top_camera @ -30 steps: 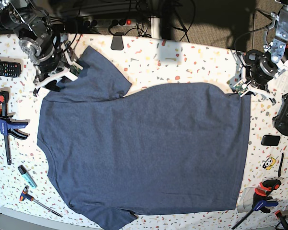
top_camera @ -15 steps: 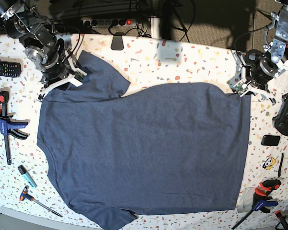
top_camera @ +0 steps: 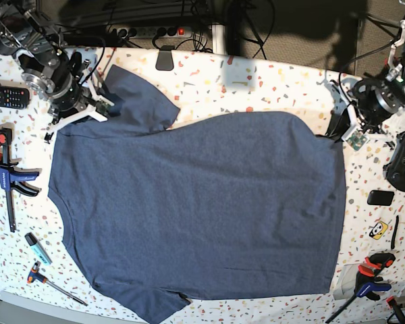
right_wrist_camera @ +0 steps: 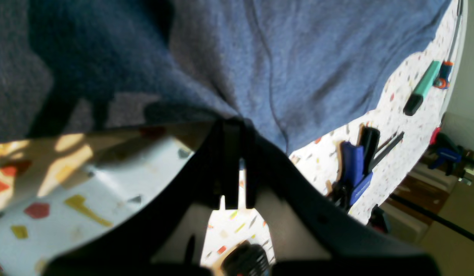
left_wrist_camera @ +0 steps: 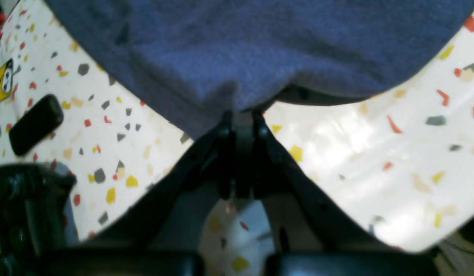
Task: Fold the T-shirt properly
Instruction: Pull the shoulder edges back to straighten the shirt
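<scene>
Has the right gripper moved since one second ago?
Yes. The right gripper, shut on the T-shirt, moved toward the remote control at the table's edge.

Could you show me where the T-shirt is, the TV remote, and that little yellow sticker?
T-shirt (top_camera: 202, 209), base view, middle of the body.
TV remote (top_camera: 7, 96), base view, middle of its button face.
Yellow sticker (top_camera: 378, 230), base view, its centre.

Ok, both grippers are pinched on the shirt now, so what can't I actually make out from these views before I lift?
- T-shirt underside, base view: hidden by its own cloth; any print is unseen.
- Right gripper fingertips, right wrist view: buried in a cloth fold, so bite depth is unclear.
- Left gripper tips, left wrist view: blurred, covered by the hem.
- Lower sleeve, base view: cut off by the bottom edge.
</scene>
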Available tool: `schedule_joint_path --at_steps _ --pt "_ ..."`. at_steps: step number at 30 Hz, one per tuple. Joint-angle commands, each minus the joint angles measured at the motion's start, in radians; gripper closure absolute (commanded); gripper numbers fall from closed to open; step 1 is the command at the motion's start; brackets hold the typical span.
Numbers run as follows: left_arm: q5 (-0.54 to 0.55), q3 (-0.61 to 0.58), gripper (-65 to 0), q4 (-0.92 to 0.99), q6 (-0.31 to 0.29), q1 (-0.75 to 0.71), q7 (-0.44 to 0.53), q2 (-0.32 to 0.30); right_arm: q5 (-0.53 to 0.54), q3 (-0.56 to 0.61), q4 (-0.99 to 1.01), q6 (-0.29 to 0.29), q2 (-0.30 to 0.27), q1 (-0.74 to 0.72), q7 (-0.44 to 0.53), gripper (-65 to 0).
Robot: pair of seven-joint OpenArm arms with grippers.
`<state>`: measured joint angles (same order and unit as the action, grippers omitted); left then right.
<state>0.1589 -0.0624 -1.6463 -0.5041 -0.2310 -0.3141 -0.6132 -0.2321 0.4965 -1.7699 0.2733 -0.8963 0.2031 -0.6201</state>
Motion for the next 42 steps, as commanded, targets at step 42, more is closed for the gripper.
schedule_joint_path --at_steps 42 --pt "0.101 0.374 0.0 -0.281 -0.005 -0.327 0.105 0.084 0.078 -0.457 -0.34 -0.112 0.11 0.508 0.111 0.0"
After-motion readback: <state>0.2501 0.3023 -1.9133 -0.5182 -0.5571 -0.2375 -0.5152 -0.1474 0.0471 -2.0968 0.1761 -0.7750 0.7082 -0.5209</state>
